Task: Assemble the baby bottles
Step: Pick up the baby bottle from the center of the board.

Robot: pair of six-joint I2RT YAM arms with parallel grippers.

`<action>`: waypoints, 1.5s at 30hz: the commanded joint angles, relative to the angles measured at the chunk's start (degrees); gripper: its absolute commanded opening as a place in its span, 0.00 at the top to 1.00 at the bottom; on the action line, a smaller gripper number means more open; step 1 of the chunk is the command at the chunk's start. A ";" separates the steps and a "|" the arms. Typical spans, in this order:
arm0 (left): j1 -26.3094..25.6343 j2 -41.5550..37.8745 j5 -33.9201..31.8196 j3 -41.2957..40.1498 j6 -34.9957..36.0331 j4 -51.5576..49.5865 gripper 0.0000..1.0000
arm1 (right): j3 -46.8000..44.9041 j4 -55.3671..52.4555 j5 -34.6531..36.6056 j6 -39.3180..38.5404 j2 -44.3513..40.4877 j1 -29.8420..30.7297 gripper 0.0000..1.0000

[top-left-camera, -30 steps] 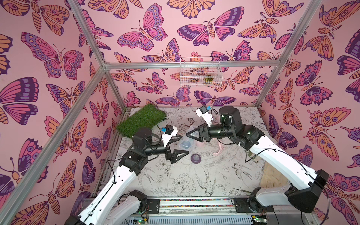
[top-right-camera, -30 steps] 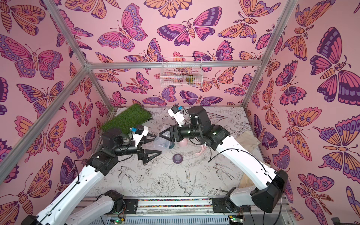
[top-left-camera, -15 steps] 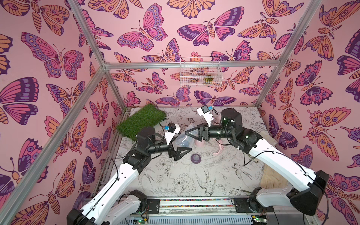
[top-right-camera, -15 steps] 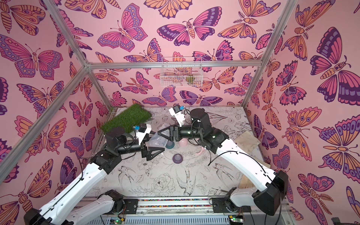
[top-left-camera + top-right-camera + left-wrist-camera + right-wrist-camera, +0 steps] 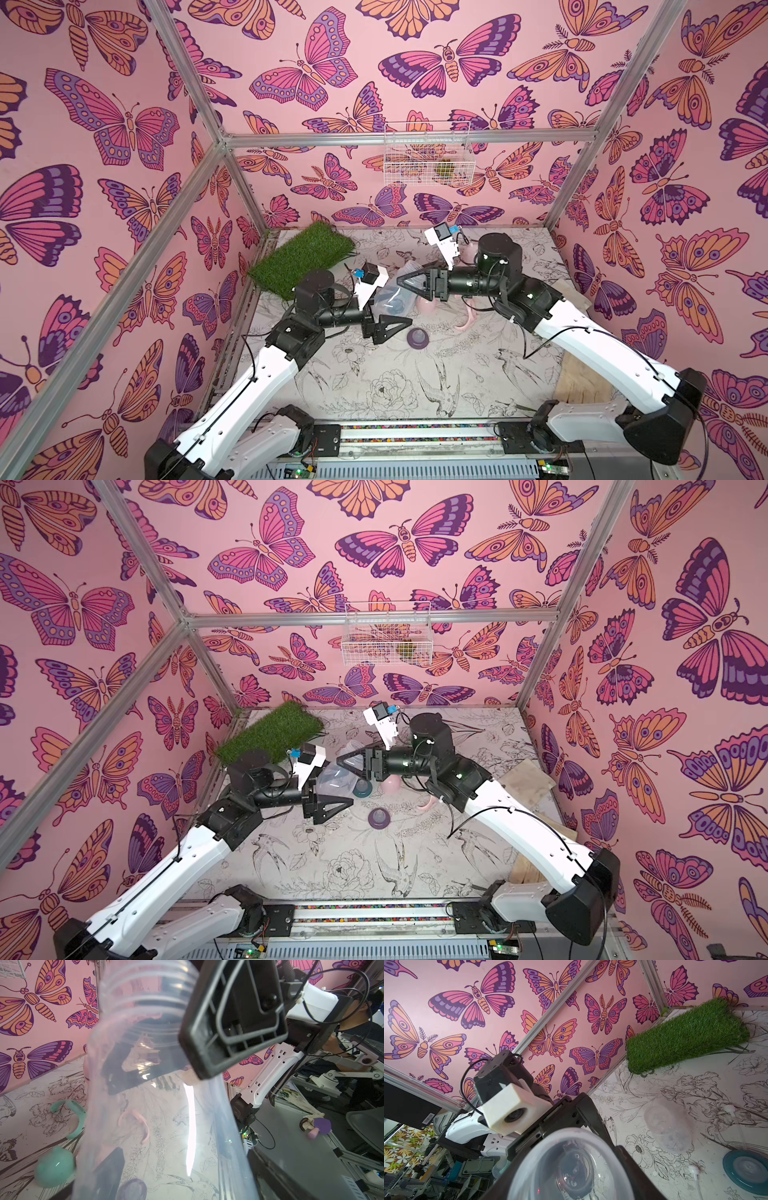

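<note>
A green grass mat [image 5: 303, 257] lies at the far left corner of the table [image 5: 374, 386]. Just right of it, the left gripper [image 5: 401, 316] has its fingers on either side of the base of a clear bottle [image 5: 390, 293]. Whether they press on it cannot be told. The bottle is held tilted, clamped at its threaded neck by the right gripper [image 5: 403, 280], which reaches in from the right.

Two bottles show in all: the held one and a second bottle [image 5: 666, 1128] lying on the table farther back.

Loose on the table, left to right in a top view, are:
- one teal nipple collar [image 5: 362, 787]
- one purple nipple collar [image 5: 379, 817]
- one pink domed cap [image 5: 390, 785]
- one pink handle ring [image 5: 428, 804]

The left wrist view adds one teal handle ring [image 5: 70, 1118] and one teal cap [image 5: 55, 1167].

A barcode sticker [image 5: 428, 1118] on a dark panel outside the cell is too small to read.
</note>
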 commanded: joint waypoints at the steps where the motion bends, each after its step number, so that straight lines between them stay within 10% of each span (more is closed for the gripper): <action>1: -0.51 0.96 0.53 0.69 -0.40 1.13 0.12 | -0.43 3.51 0.28 0.65 -1.23 0.58 0.81; 13: -0.63 0.61 -1.81 1.13 -0.26 1.79 0.32 | -0.41 2.74 -0.60 0.50 -0.43 1.38 0.78; 20: -0.65 -1.04 -3.76 0.13 -0.49 2.03 0.45 | 0.52 -0.43 0.82 -1.85 -1.13 1.38 0.43; 26: -0.64 -2.47 -5.56 -1.61 -0.24 2.18 0.89 | 2.83 -5.76 3.18 -6.26 -2.50 1.38 0.27; 45: -0.62 -9.42 -22.17 -7.17 2.39 1.27 1.00 | -1.50 -28.31 28.39 -13.84 -8.14 -6.53 0.17</action>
